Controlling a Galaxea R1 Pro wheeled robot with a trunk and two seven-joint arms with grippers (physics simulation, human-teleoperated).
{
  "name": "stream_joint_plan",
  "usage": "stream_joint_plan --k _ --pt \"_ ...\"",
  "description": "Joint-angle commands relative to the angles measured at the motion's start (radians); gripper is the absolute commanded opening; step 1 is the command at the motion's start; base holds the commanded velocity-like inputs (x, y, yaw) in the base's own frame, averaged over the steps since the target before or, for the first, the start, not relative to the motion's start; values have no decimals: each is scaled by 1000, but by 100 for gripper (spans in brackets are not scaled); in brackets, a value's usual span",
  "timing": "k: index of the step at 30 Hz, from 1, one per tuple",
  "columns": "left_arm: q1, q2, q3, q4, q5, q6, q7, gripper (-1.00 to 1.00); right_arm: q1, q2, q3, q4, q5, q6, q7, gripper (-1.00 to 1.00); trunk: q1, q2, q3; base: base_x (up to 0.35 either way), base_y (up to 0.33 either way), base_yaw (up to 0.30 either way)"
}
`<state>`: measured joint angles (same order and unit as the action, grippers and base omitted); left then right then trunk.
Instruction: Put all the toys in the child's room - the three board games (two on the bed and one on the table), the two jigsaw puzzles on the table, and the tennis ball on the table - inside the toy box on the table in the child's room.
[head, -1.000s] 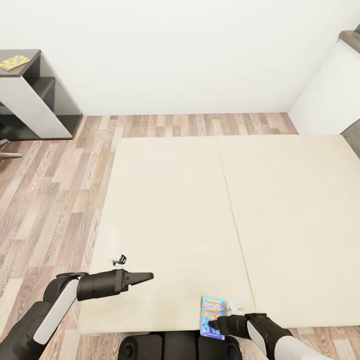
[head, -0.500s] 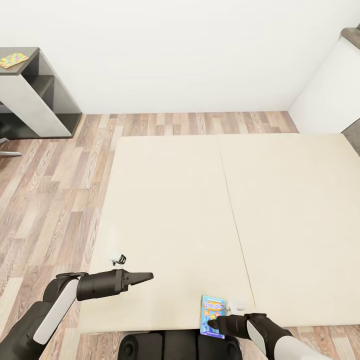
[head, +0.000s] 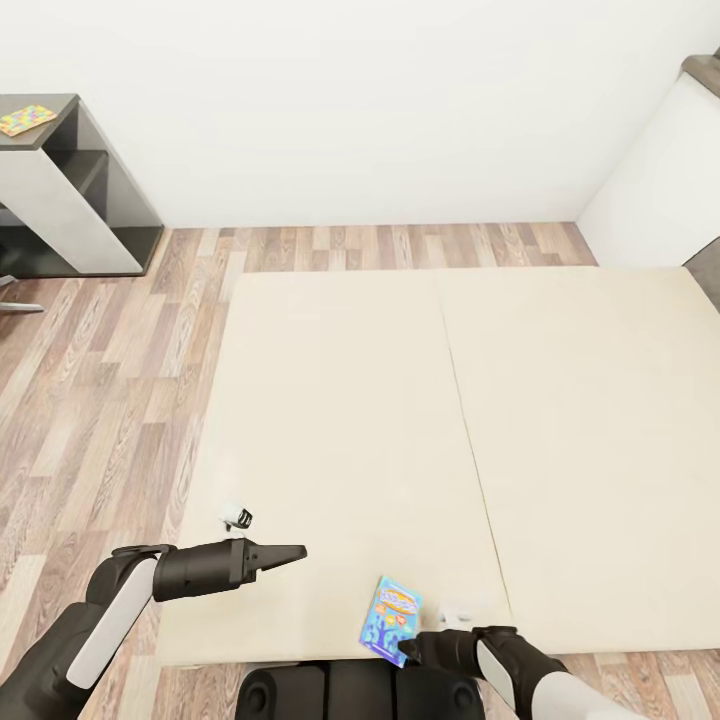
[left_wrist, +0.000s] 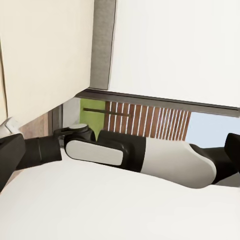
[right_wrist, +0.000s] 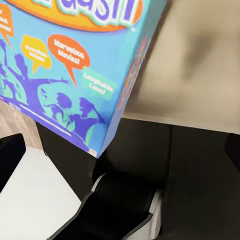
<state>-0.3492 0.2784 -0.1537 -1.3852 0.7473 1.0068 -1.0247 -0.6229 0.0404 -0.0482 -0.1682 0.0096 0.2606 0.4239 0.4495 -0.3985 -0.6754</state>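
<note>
Here: right gripper (head: 408, 650) open beside flat blue board game (head: 391, 618) over beige bed (head: 450, 400); left gripper (head: 295, 550) wide open.

A small blue board game box (head: 393, 617) with orange and purple print lies tilted at the near edge of the bed's (head: 350, 420) plain beige two-part mattress, while a multicoloured jigsaw puzzle slab (head: 27, 120) lies flat on the table across the floor to the left.
</note>
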Motion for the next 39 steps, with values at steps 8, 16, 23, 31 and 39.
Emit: stream_joint_plan --k 8,16,23,31,39 --pt "-1 1 3 0 2 4 -2 100 0 4 -5 -9 1 46 4 100 1 -1 -4 0 0 0" --pt "-1 1 10 0 2 4 -2 100 0 8 -5 -15 1 57 4 100 1 -1 -9 0 0 0" --pt "-1 1 11 0 2 4 -2 100 0 40 -5 -21 1 60 4 100 1 -1 -11 0 0 0" --pt "-1 1 11 0 2 4 -2 100 1 60 -5 -62 -14 65 4 100 1 -1 -12 0 0 0" --pt "-1 1 11 0 2 4 -1 100 2 62 -4 -75 -26 66 4 100 1 -1 -12 0 0 0"
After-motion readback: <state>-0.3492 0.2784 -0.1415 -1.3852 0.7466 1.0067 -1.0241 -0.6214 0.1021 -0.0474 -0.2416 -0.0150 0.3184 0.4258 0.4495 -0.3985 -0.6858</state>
